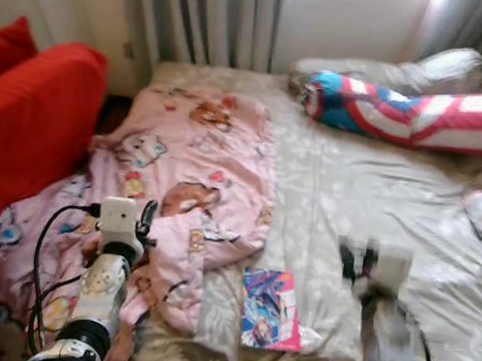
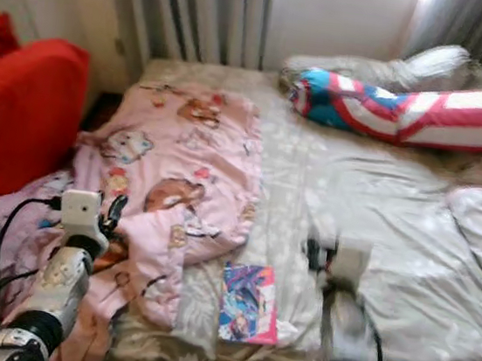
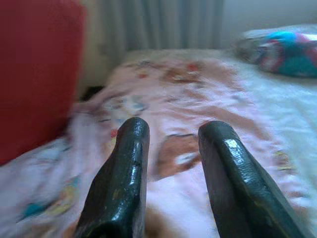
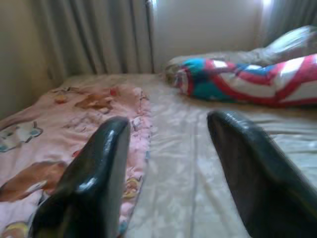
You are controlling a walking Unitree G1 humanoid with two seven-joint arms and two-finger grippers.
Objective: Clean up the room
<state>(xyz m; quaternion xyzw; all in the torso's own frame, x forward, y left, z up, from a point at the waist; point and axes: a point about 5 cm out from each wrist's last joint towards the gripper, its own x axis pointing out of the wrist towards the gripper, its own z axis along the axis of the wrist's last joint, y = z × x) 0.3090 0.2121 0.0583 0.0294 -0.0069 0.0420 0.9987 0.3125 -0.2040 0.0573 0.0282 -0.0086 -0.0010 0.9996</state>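
Jaws parted on both grippers, left gripper over pink blanket, right gripper over bedsheet.

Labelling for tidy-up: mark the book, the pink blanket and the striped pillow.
book [image 1: 271, 309], left eye view, middle of its cover
pink blanket [image 1: 209, 155], left eye view, its flat middle
striped pillow [image 2: 408, 113], right eye view, its middle

Both arms reach forward, left pincer and right pincer agape.
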